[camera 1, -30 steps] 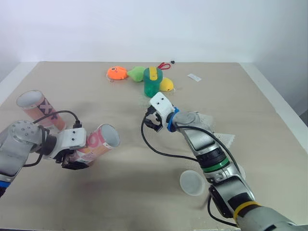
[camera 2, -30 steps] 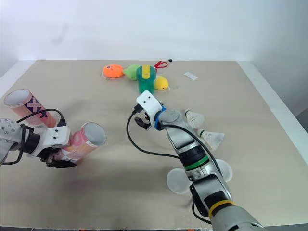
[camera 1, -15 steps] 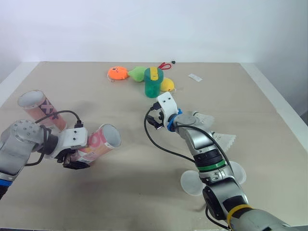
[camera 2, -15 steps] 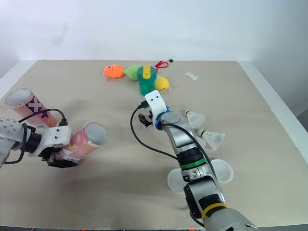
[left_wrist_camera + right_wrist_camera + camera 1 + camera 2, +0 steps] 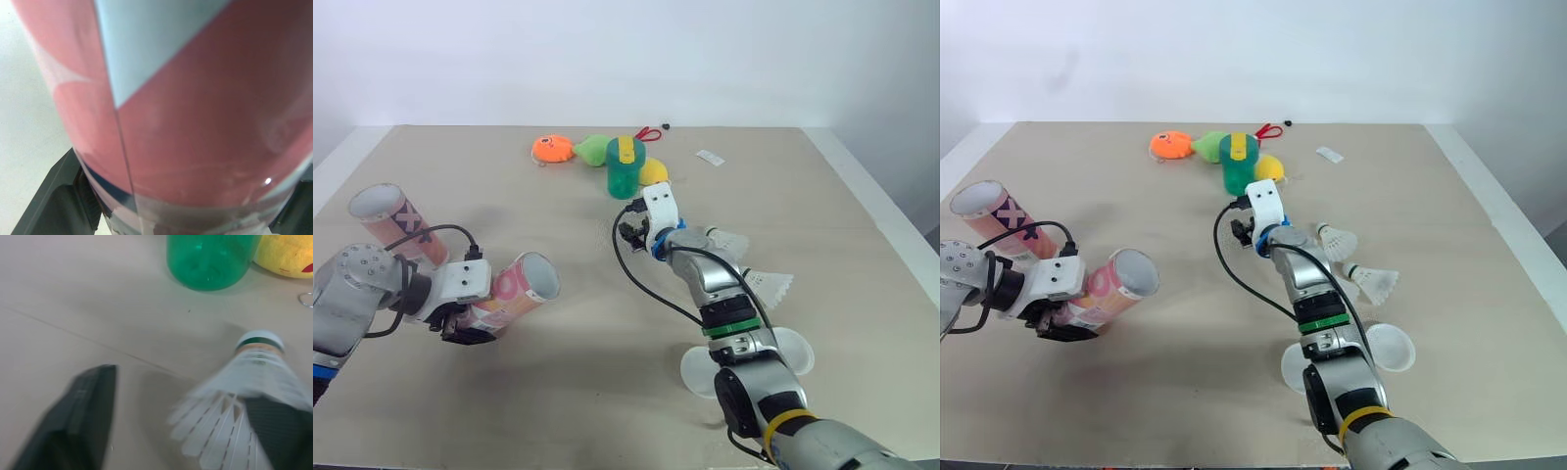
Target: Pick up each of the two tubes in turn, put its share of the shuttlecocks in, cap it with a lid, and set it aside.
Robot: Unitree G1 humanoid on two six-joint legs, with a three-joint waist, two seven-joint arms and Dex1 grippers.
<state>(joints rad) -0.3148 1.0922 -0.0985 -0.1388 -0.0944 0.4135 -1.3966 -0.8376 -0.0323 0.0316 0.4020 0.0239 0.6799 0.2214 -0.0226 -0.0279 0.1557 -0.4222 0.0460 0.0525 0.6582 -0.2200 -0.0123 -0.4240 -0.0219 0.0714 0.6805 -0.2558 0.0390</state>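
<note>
My left gripper (image 5: 460,328) is shut on a pink tube (image 5: 514,289), which tilts with its open mouth toward the table's middle; the tube's wall (image 5: 186,98) is close up in the left wrist view. A second pink tube (image 5: 396,220) stands at the far left. My right gripper (image 5: 631,233) hovers just in front of the green cup (image 5: 625,168), its fingers apart. In the right wrist view a shuttlecock (image 5: 249,367) lies against one finger, clear of the other. Two more shuttlecocks (image 5: 729,240) (image 5: 769,284) lie beside my right forearm. Two translucent lids (image 5: 705,372) (image 5: 793,351) lie near the front.
Behind the green cup (image 5: 210,259) are an orange toy (image 5: 551,149), a green toy (image 5: 591,150), a yellow toy (image 5: 653,173) and red scissors (image 5: 649,133). A small white tag (image 5: 709,157) lies at the back right. Bare table separates the two arms.
My right gripper has moved away from the held tube, back toward the green cup. The left arm and its tube have stayed put.
</note>
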